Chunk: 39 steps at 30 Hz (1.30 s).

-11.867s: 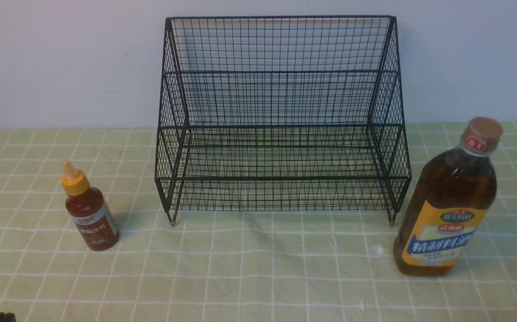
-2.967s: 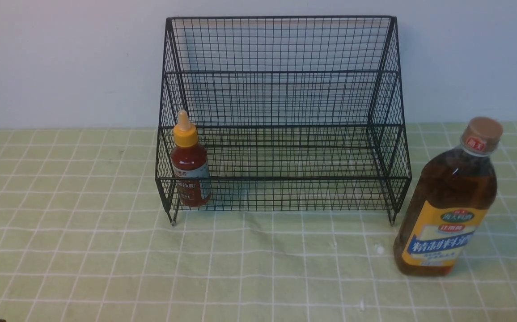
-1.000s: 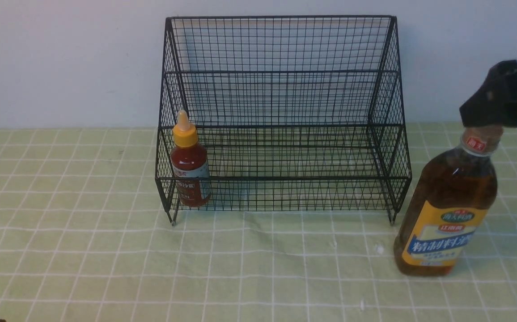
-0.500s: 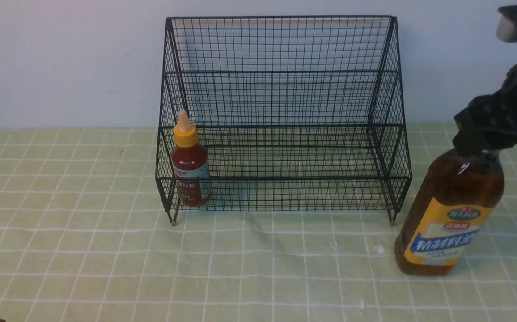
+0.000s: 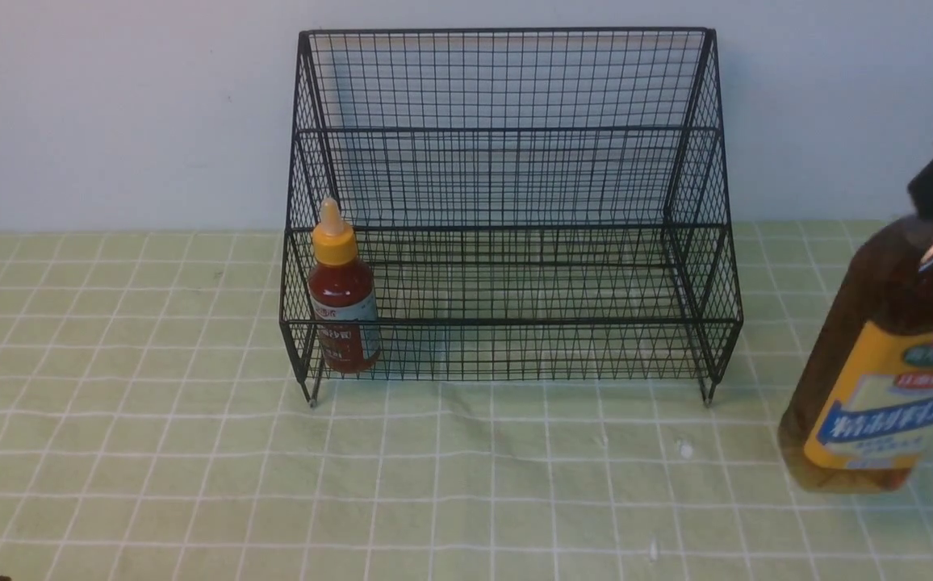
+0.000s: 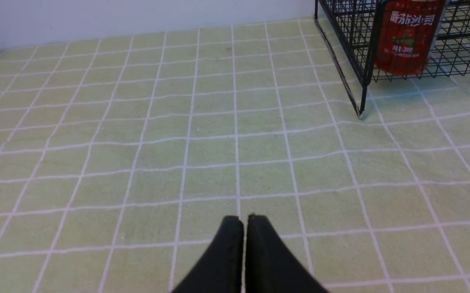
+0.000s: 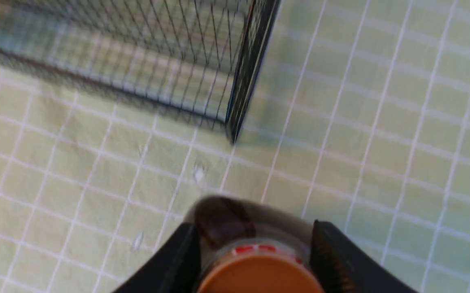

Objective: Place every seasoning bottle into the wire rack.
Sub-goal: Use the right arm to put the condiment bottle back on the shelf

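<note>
Right wrist view: brown bottle clamped at the neck in right gripper jaws, near table right edge, outside rack. Raise above front rail, keep plumb, set apart from red bottle in rack's front-left corner. Left gripper jaws together.

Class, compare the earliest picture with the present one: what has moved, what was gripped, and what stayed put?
The red-sauce bottle went from the table left of the wire rack into its lower tier, left end. The right gripper came in and closed on the neck of the brown bottle; that bottle has shifted to the robot's right. The rack has not moved; the left gripper stays shut.
</note>
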Available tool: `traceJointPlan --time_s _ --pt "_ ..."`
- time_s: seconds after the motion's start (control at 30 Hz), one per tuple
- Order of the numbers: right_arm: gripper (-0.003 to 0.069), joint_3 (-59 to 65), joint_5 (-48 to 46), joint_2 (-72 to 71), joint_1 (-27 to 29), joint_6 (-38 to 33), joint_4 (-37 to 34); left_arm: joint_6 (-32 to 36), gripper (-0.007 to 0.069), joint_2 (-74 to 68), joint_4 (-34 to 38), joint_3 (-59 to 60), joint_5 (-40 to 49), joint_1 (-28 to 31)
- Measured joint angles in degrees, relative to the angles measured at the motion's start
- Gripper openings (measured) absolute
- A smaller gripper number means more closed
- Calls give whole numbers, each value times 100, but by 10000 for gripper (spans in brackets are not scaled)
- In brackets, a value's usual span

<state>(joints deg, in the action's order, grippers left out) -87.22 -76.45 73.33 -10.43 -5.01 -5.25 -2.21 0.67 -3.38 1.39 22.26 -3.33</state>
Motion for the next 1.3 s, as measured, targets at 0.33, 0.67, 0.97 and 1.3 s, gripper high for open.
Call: traceJointPlan --time_s 0.33,0.67,0.97,1.3 --pt "327 -1617 -144 397 0 -252 -565 0 -6 0 0 0 0 0" --pt "327 -3350 59 2037 0 -482 -1221 0 -6 0 0 0 0 0" --pt "327 -4470 825 3226 0 -482 -1430 0 -6 0 0 0 0 0" --pt "327 -4560 1050 3704 0 -469 -1435 0 -6 0 0 0 0 0"
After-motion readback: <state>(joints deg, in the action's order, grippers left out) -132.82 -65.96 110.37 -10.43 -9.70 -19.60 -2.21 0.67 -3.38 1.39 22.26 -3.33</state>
